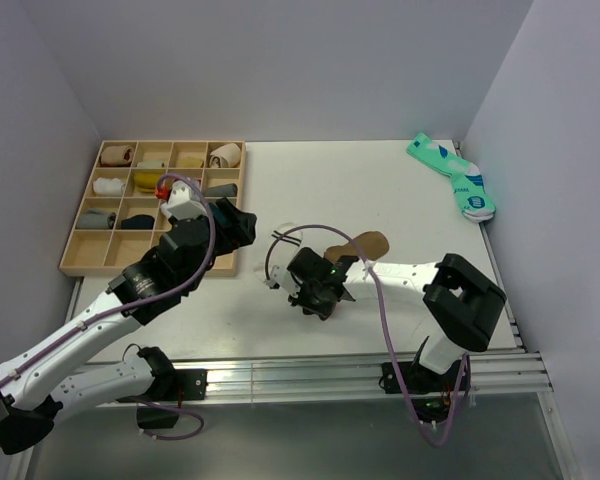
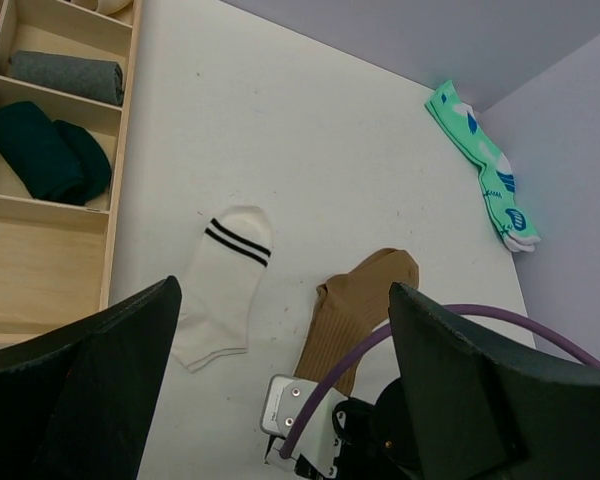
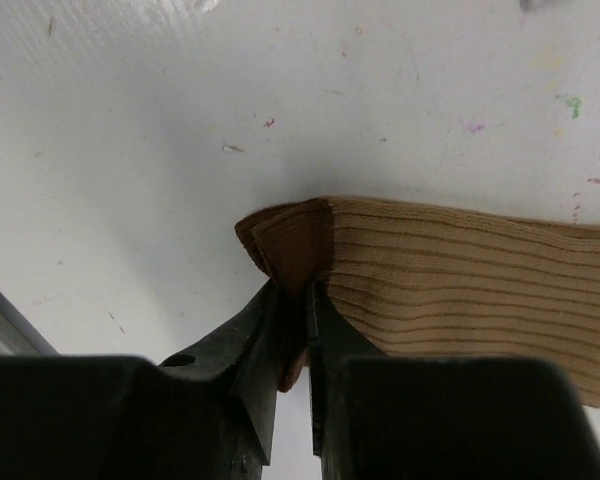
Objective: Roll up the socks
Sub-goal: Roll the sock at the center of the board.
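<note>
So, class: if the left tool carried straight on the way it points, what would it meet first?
Probably the wall beyond the table, after passing well over the socks, which the open left tool frames. Depth is unclear, so this is a guess.

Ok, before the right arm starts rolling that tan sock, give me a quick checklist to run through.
1. Right gripper pinching the tan sock at its end: ok, fabric sits in the grip.
2. Grip holds the end's whole thickness: cannot tell.
3. Sock beyond the grip lying flat: ok.
4. Left gripper open and off the sock: ok, hovering above.
5. White striped sock clear of the tan one: ok, beside it, apart.
6. Teal pair out of the way: ok, far corner.
</note>
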